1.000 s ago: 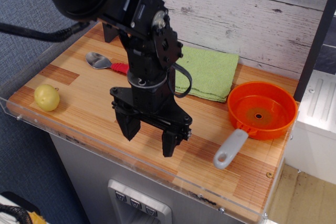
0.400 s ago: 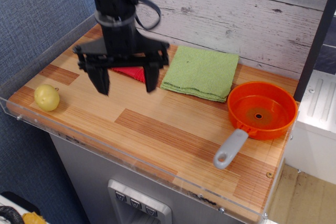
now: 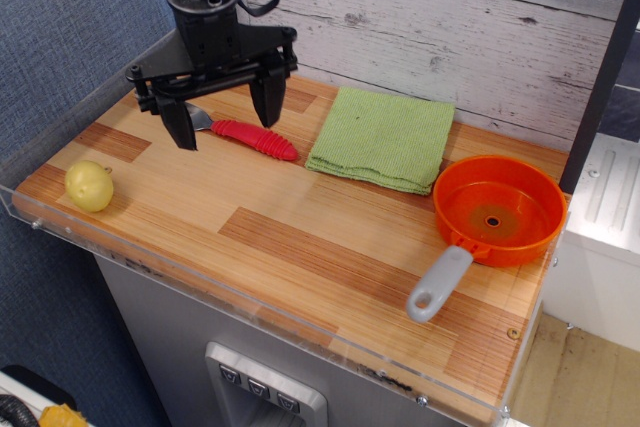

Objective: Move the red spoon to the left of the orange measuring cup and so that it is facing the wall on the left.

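Setting: wood-plank counter [image 3: 300, 237] against a whitewashed board wall, blue fabric wall on the left side.
Gripper: black two-finger gripper [image 3: 224, 121] hovering over the back left of the counter, jaws spread wide, holding nothing, one finger each side of the spoon's neck area.
Spoon: red spoon with a thick ribbed red handle and shiny silver bowl [image 3: 252, 138] lying flat near the back left; bowl mostly hidden behind the gripper, handle angling right toward the folded green cloth [image 3: 385, 137].
Cup: round orange measuring cup with a light grey handle [image 3: 497, 211] sits well apart, far right.
Also around: small yellow round fruit [image 3: 89, 185] at the front left edge.
Risk: I'd guess a grab near the smooth metal neck could slip or let the spoon pivot, ruining the heading. Dragging it across might also snag the cloth.
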Action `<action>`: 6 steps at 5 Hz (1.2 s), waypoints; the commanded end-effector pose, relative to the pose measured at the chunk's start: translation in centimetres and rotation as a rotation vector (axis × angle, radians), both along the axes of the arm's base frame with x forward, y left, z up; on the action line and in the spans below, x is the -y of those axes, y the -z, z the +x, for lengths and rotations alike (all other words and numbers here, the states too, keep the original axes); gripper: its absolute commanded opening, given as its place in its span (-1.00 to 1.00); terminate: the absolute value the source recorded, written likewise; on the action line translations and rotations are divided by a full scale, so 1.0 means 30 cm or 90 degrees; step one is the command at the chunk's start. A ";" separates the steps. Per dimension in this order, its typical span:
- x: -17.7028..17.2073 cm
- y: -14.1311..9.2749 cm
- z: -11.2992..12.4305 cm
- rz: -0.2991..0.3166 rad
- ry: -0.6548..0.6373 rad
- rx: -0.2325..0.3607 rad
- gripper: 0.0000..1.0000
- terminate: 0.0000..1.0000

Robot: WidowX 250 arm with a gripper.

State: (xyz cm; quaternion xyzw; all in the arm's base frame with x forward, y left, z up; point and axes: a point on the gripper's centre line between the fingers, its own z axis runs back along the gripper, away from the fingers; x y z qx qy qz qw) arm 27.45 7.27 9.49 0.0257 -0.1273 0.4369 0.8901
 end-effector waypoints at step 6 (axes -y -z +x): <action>-0.200 0.194 0.216 -0.071 -0.259 0.064 1.00 -1.00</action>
